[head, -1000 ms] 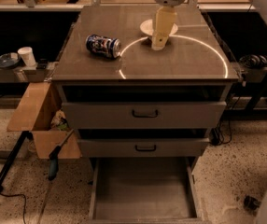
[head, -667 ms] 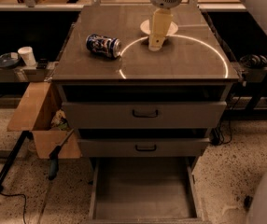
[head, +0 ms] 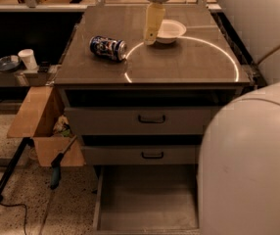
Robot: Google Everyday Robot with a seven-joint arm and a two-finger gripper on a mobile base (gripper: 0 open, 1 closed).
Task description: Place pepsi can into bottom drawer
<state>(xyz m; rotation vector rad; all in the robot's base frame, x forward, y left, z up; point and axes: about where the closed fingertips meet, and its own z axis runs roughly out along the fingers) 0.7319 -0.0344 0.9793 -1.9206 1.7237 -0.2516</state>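
Lying on its side on the cabinet top (head: 189,62), the pepsi can (head: 108,48) rests left of the gripper (head: 150,36), apart from it. That gripper hangs just beside the white bowl (head: 170,31); whether it is open or closed cannot be told. Below, the bottom drawer (head: 147,197) stands pulled out.

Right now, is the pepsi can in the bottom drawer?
No, the pepsi can lies on the cabinet top, left of the gripper.

Cream gripper (head: 150,38) by white bowl (head: 173,31)

The hand (head: 150,39), beside the bowl (head: 173,31), runs off the top edge; the arm (head: 247,165) hides the cabinet's (head: 110,122) lower right side.
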